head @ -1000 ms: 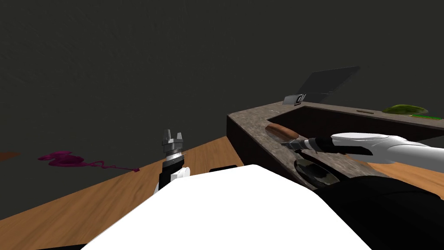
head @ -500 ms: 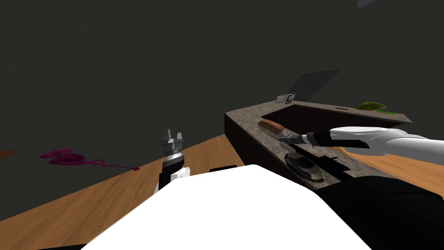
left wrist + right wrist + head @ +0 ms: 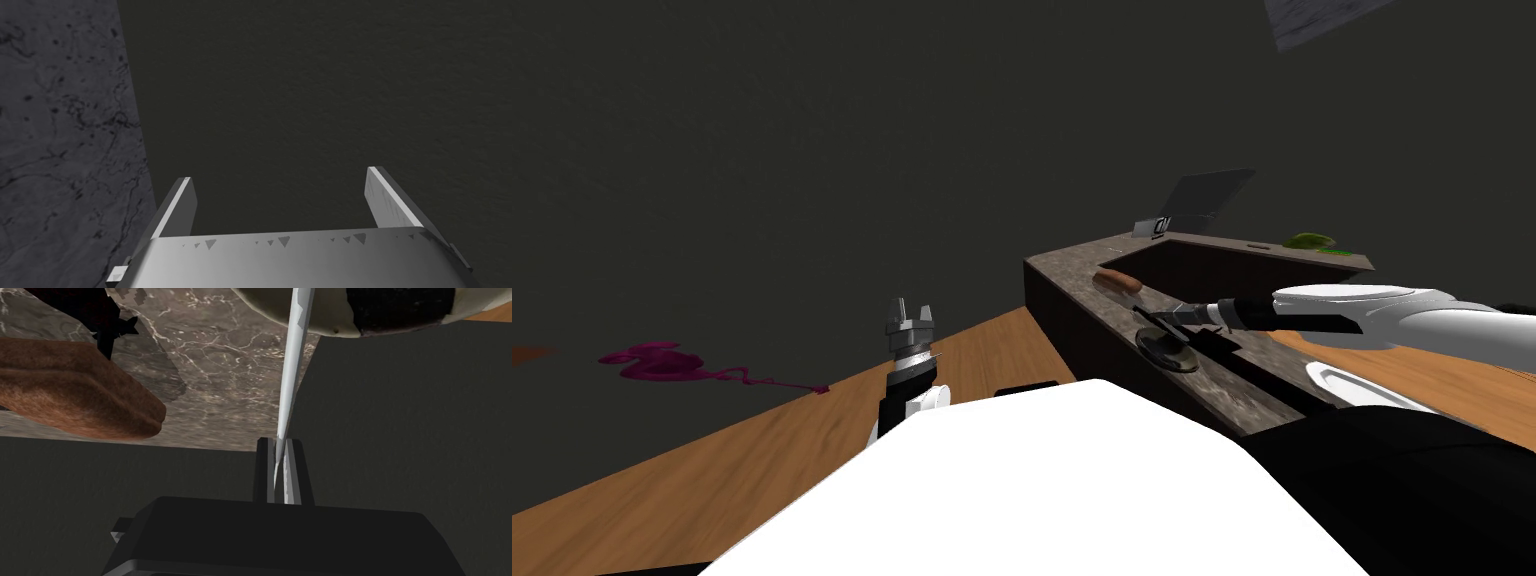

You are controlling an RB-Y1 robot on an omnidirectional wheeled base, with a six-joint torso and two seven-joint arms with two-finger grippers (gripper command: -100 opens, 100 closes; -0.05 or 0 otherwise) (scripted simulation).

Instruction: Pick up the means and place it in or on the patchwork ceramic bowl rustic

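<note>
My right arm reaches out flat from 3 o'clock toward 9 o'clock, low over the brown stone counter (image 3: 1082,265). The right gripper (image 3: 1152,320) is pinched tight on a thin, pale grey, pointy strip (image 3: 295,363). The strip sticks straight out past the fingers. Its far end reaches the rim of the round bowl with cream and dark patches (image 3: 400,308). I cannot tell if they touch. The bowl sits on the counter at 6 o'clock, just beside the gripper. A brown, bread-like lump (image 3: 1117,281) lies on the counter at 11 o'clock from the gripper, near it. My left arm stands straight up above the wood floor (image 3: 712,470). The left gripper (image 3: 910,312) has its fingers wide apart and holds nothing.
</note>
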